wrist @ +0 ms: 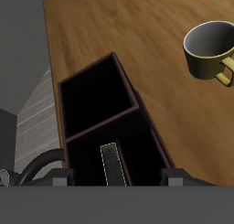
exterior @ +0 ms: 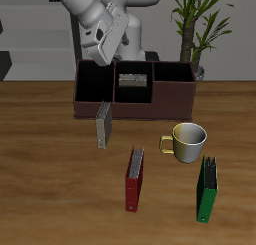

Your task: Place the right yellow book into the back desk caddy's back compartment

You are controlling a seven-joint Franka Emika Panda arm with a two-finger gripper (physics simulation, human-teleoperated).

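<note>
**Table contents: books, mug, caddy, arm**

Green book [exterior: 207,190]: nearest the front edge of the table [exterior: 50,169], standing on its edge, spine toward the camera.

Red book [exterior: 134,179]: just beside the green one, also near the front, standing on edge, well apart from the caddy.

Mug [exterior: 187,141]: olive-yellow, upright, handle pointing toward the red book; sits between the front books and the caddy. Seen from the wrist as an open-mouthed cup [wrist: 211,49] on bare wood.

Twin grey-tan book [exterior: 102,126]: standing on edge just in front of the caddy's front wall, close to it; contact cannot be confirmed.

Back desk caddy [exterior: 170,97]: long dark maroon box, black-lined, at the far side of the table, divided into sections. Wrist view shows its partitions [wrist: 137,118] from above.

Right yellow book [exterior: 133,81]: lying inside the back compartment [exterior: 133,70], the narrow middle section, pale page edges visible. In the wrist view it appears as a thin grey strip [wrist: 112,164] down in the dark slot.

Pincer [exterior: 110,55]: white, hanging above the caddy's rear wall, over the middle section; fingers [wrist: 172,177] spread wide, holding nothing.

Potted plant [exterior: 195,29]: behind the caddy.
</note>
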